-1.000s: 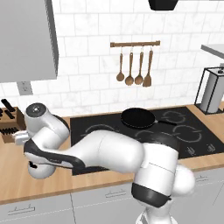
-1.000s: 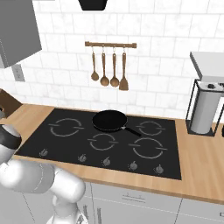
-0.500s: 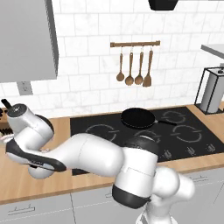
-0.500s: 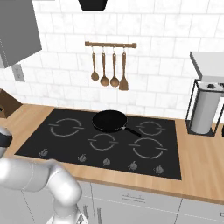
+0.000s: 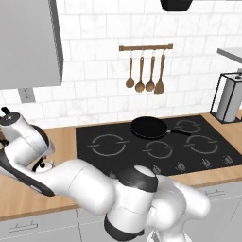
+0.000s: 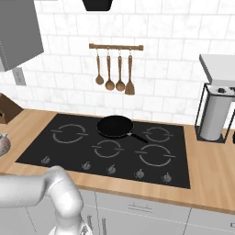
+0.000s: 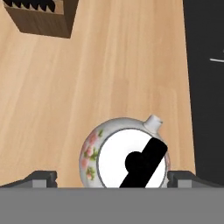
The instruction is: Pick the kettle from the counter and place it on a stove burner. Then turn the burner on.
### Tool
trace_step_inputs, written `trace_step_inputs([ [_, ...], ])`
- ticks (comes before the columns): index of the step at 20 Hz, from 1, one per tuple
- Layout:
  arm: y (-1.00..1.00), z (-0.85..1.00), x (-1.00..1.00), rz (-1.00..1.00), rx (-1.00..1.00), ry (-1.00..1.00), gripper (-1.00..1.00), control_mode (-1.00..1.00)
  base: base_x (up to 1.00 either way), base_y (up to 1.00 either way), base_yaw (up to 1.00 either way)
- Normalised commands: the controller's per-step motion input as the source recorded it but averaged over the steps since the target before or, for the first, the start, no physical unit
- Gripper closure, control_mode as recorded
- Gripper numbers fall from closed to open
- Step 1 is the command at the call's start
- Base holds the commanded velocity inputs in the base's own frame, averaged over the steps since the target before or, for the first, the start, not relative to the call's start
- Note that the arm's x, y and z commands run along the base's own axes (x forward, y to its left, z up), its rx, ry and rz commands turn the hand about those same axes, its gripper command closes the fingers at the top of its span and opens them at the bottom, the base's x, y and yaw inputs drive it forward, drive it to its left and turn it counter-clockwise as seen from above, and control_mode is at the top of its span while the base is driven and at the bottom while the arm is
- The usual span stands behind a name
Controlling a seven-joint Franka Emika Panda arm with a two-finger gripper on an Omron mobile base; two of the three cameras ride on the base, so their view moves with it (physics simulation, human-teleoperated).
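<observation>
We look down along our tool (image 7: pixel 112 178) at the kettle (image 7: pixel 124 153), which sits on the wooden worktop (image 7: pixel 109 65) directly below it. The tool's two dark fingertips (image 7: pixel 41 177) stand wide apart at either side of the kettle, not touching it. The kettle is pale and rounded, with a flower pattern on its side, a black handle crossing its lid at a slant and a short spout pointing away from the tool. It stands just beside the edge of the black cooktop (image 7: pixel 205 87). Farther along the worktop is a wooden knife block (image 7: pixel 41 17) with dark slots, well apart from the kettle.

From the left base view, our arm (image 5: pixel 71 182) bends far to the left over the worktop (image 5: pixel 61 139), and a small part of the kettle (image 5: pixel 46 165) peeks out beneath it. A black frying pan (image 5: pixel 149 127) rests on the cooktop (image 5: pixel 113 158), between the rear ring markings. In the right base view the widest ring marking (image 6: pixel 156 155) lies at the front, right of the pan (image 6: pixel 114 126), and bare. Wooden spoons (image 6: pixel 114 69) hang from a rail on the tiled wall.
</observation>
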Motion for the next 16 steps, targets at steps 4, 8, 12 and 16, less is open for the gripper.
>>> trace_step_inputs([
  [4,0.00,-0.33,0.04,0.00,0.00,0.00,-1.00,-1.00,0.00,0.00,0.00],
  [8,0.07,-0.44,0.14,0.00,-0.01,0.00,-1.00,-1.00,0.00,0.00,0.00],
  [12,0.07,-0.41,0.17,-0.01,0.00,0.00,-1.00,-1.00,0.00,0.00,0.00],
  [16,0.03,-0.38,0.00,-0.01,-0.01,0.00,-1.00,-1.00,0.00,0.00,0.00],
])
